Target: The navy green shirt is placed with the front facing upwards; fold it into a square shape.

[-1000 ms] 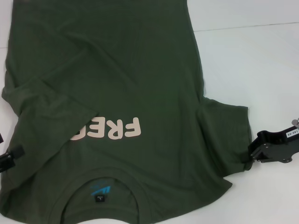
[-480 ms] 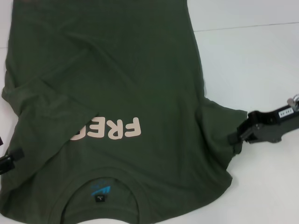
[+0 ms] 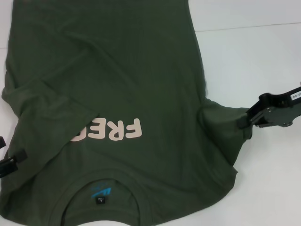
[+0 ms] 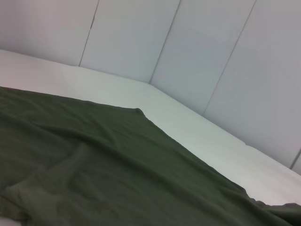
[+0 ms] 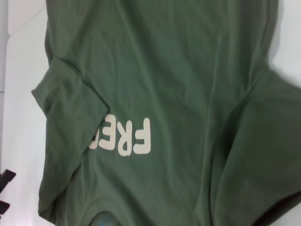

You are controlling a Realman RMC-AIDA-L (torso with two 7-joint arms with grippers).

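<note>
One navy green shirt (image 3: pixel 122 94) lies front-up on a white table (image 3: pixel 263 66), collar toward me, hem away. Pink "FREE" lettering (image 3: pixel 110 131) reads upside down from the head view, w/ the last letter hidden under cloth. The left sleeve (image 3: pixel 51 110) is already folded in over the chest, covering that letter. The right sleeve (image 3: pixel 225 134) sticks out to the side, bunched and lifted at its outer edge.

My right gripper (image 3: pixel 243 123) is at that sleeve's outer edge, touching the cloth. Its fingers look closed on the sleeve hem, judging by the cloth drawn up to the tip, but the contact point is dark, so I'm not certain. My left gripper (image 3: pixel 14 157) sits low by the shirt's left side near the shoulder. Its fingers are open; only the black tips show.

Step in hand, as I judge it: folding the right sleeve inward, approx. the second fold of the job. Next move calls for lifting the sleeve edge clear and carrying it across toward the lettering w/o dragging the shirt body, then laying it flat.

Count: one shirt, two sleeves (one folded, one not), one neck label (image 3: pixel 101 193) in blue, two grippers.
</note>
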